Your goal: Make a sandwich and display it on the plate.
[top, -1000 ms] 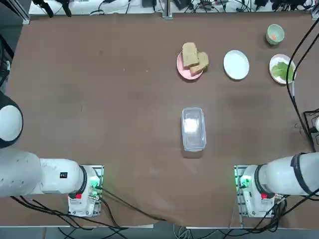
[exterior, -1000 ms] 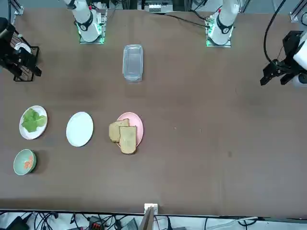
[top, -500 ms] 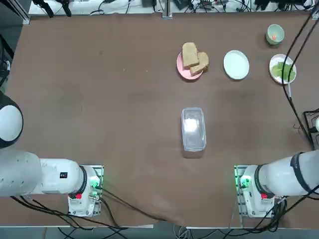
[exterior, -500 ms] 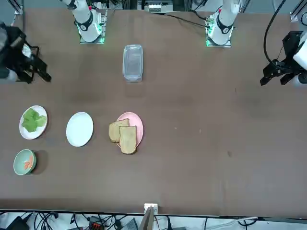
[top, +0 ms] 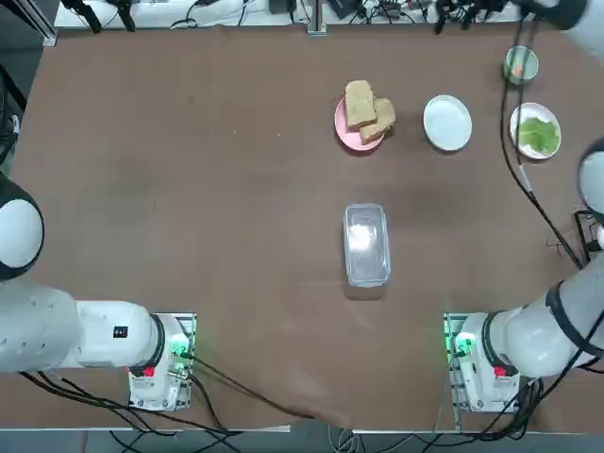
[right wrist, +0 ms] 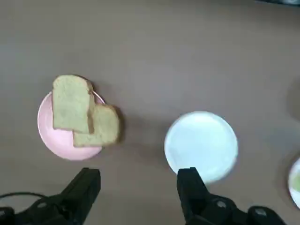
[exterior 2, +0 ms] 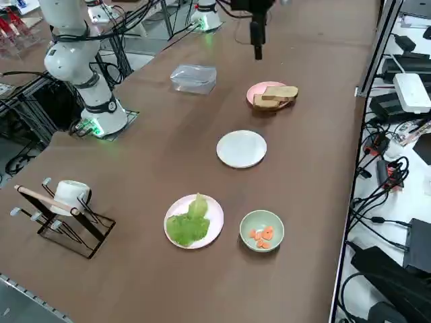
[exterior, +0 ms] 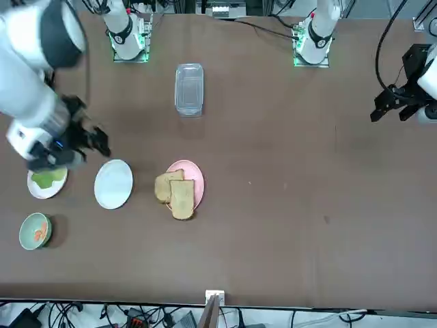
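The sandwich's parts lie apart. Two tan bread slices [top: 366, 109] [right wrist: 82, 112] overlap on a pink plate [top: 345, 132]. A lettuce leaf [exterior 2: 190, 224] rests on its own white dish, and orange pieces sit in a small green bowl [exterior 2: 262, 231]. The plain white plate [top: 447, 123] [right wrist: 201, 145] stands bare between the bread and the lettuce. My right gripper [right wrist: 138, 187] [exterior 2: 257, 44] hangs open high above the table, over the stretch between the pink plate and the white plate, holding nothing.
A clear lidded container [top: 366, 243] lies mid-table toward the arms' bases. A wire rack with a white mug [exterior 2: 64, 202] stands at the table's right edge. Cables trail along the far edge.
My right arm has swung from the table's right edge, near the rack, down and over toward the plates. Its fingers stayed open. The food and dishes have not moved.
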